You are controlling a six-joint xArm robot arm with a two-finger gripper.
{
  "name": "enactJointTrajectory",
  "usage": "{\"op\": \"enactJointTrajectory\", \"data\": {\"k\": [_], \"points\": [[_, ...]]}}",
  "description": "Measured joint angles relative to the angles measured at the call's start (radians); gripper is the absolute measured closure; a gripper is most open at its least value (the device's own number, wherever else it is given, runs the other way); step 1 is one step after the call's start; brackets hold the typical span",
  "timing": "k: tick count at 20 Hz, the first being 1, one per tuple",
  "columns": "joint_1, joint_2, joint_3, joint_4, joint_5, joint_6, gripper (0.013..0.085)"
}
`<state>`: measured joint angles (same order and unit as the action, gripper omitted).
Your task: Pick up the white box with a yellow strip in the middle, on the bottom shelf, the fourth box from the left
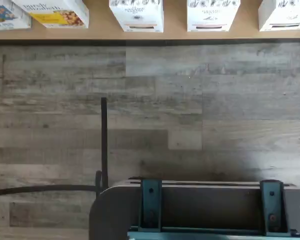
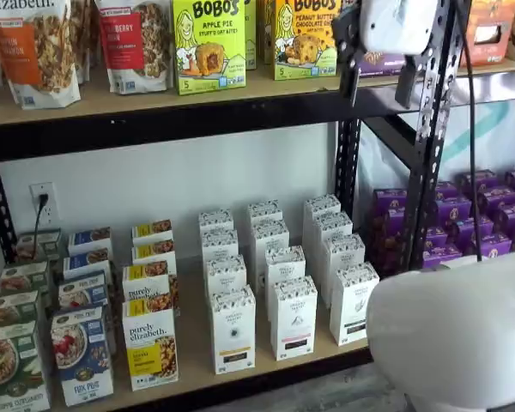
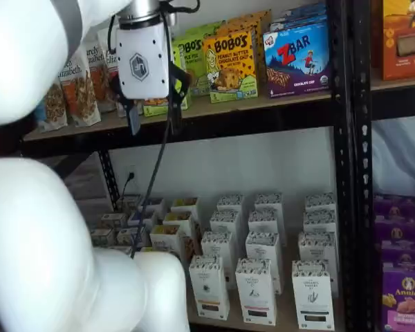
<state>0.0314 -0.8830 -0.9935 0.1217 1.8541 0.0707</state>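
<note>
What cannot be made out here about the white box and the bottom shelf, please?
- The white box: in the wrist view, its upper part is cut off by the frame edge.
- Its small print: too small to read in both shelf views.
- The bottom shelf: in a shelf view, one end is hidden behind the white arm.

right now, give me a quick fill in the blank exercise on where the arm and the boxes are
1. The end effector hangs level with the Bobo's boxes, well ___ the white box.
2. Its fingers are ___ and hold nothing.
3. The white box stands in the ___ row of the bottom shelf.

Missing words: above; open; front
</note>
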Motion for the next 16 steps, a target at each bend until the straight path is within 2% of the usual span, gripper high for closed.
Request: {"op": "enactJointTrajectory", "data": {"k": [8,16], "points": [[0.089,0.010,0.112,-0.031,-0.094,0.073,0.0130],[0.114,0.020,0.214,-0.035,-0.216,0.090,0.0130]]}}
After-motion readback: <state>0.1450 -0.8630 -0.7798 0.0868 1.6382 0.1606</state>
